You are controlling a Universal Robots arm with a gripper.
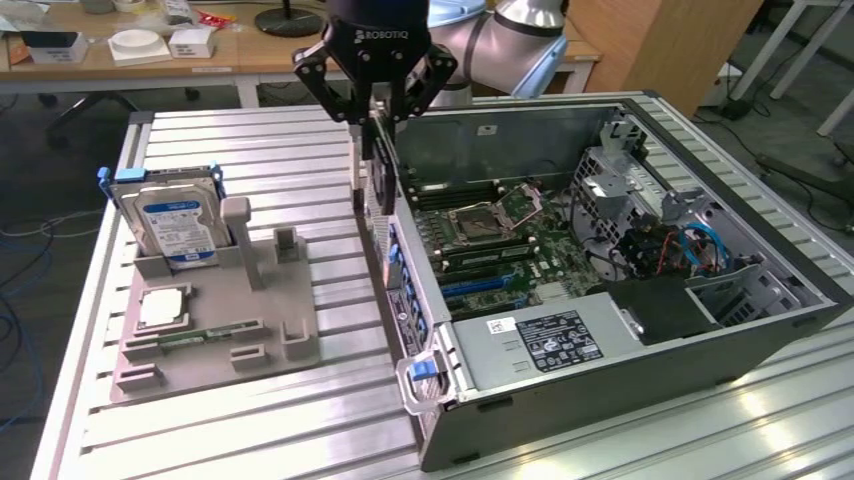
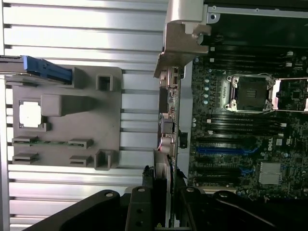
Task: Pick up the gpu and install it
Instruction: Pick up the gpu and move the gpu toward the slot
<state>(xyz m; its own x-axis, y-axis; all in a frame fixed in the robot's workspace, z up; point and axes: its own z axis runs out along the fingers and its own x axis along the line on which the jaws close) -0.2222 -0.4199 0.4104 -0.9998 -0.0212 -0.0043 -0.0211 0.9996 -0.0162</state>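
My gripper hangs over the open computer case's wall on the exterior view's left side, shut on the gpu. The gpu hangs edge-on as a thin dark card, above the case wall and motherboard edge. In the wrist view the gripper clamps the card's near end. The gpu's silver end bracket points away from the camera. The card lies along the border between the grey table and the motherboard, beside the blue expansion slots. Whether the card touches anything below is hidden.
A grey holder tray lies on the slatted table at the exterior view's left. It carries an upright hard drive, a processor chip and a green memory stick. A desk with clutter stands behind.
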